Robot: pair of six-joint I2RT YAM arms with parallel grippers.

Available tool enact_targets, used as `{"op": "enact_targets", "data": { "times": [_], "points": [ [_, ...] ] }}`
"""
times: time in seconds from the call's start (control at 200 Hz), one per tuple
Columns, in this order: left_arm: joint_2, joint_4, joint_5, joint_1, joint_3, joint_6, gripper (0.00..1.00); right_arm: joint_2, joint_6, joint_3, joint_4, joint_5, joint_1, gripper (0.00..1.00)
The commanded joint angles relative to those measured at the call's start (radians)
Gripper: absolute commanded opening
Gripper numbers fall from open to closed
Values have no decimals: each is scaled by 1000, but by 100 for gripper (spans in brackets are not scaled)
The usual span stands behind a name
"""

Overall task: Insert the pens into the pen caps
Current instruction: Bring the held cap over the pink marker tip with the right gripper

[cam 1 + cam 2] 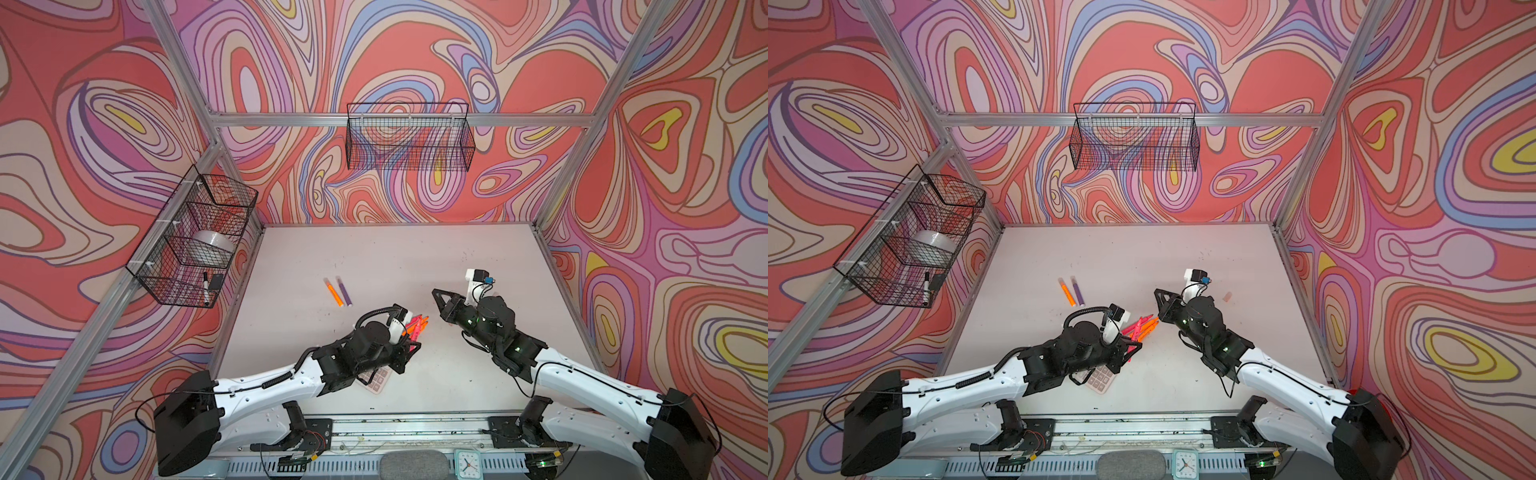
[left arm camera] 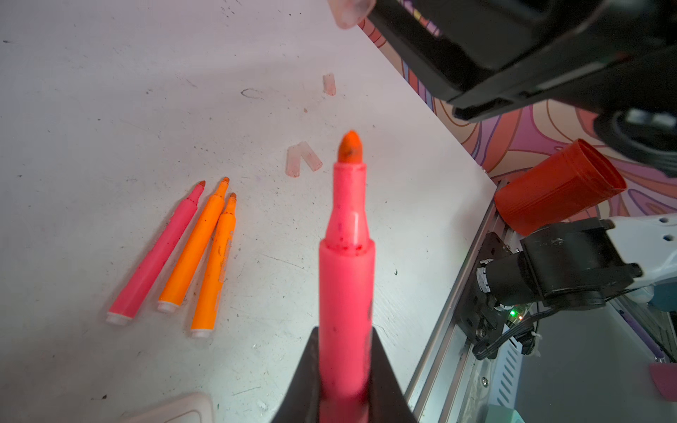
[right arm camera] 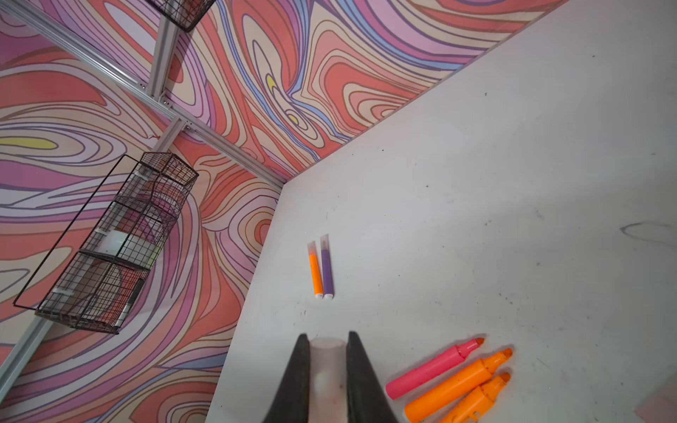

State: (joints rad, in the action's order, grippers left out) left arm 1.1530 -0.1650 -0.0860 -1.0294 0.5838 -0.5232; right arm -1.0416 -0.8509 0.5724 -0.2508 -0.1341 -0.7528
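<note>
Pink plastic is filling the grip of the left tool (image 2: 344,331). Its jaws are pressing tight on the barrel of an uncapped pink pen (image 2: 346,256), which is hanging above the tabletop (image 1: 374,257) just past the calculator (image 1: 1100,380), with its tip aiming to the calculator's right. Ahead of that tip, a small gap apart, the right tool (image 3: 326,338) is pinching a pale translucent pen cap (image 3: 326,362) between drawn-in jaws, farther from the calculator on its right. Three more uncapped pens (image 2: 194,245), one pink and two orange, are lying side by side just beyond the calculator, between the two tools. Farther beyond the calculator and to its left, a capped orange pen (image 1: 334,293) and a capped purple pen (image 1: 344,291) are resting next to each other. Off to the calculator's right, two loose caps (image 2: 293,161) are lying touching in a V, and a lone cap (image 2: 329,84) is lying farther out.
</note>
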Motion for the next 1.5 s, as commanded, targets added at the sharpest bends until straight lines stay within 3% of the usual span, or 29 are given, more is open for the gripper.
{"op": "enact_targets", "data": {
  "times": [0.0, 0.27, 1.207, 1.492],
  "points": [
    [18, -40, -3, -1, 28, 6, 0, -16, 14, 31, -31, -14, -22, 3],
    [36, -20, 79, -1, 45, 2, 0, -32, -3, 16, -83, -35, -80, 3],
    [30, -47, 156, -1, 50, -30, 0, -98, -30, -8, -132, -60, -136, 2],
    [17, -72, 153, 37, 60, -75, 0, -109, -4, -23, -167, -65, -165, 3]
  ]
}}
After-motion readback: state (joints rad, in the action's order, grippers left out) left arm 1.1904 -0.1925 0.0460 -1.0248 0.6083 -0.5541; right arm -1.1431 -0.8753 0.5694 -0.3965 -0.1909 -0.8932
